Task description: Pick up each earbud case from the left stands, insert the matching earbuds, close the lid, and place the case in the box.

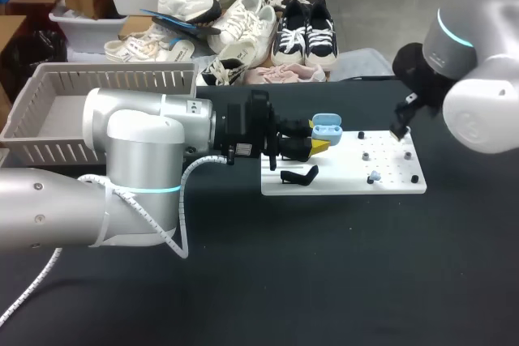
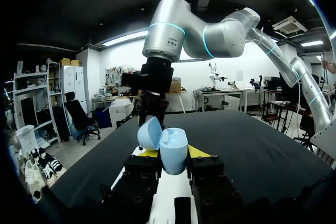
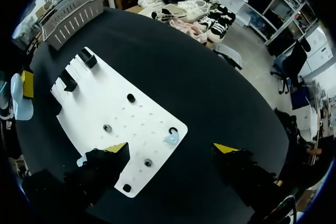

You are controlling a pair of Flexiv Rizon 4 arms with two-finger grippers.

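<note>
left gripper (image 2: 173,153) clamped on the pale blue earbud case (image 2: 167,141), lid open, above the left end of the white board (image 1: 340,182) | right gripper (image 3: 172,148) jaws wide apart, holding nothing, over the board's right end | small pale earbud (image 3: 170,138), probably, on the board beneath it | black stand (image 1: 298,176) just nearside of the case | slatted box (image 1: 49,111) far left

Nothing legible is showing in any view. The left arm (image 1: 134,139) is carrying a small label (image 1: 195,107) at about 1 o'clock on its casing, but the marks on it are coming through as dots, too small to read.
</note>
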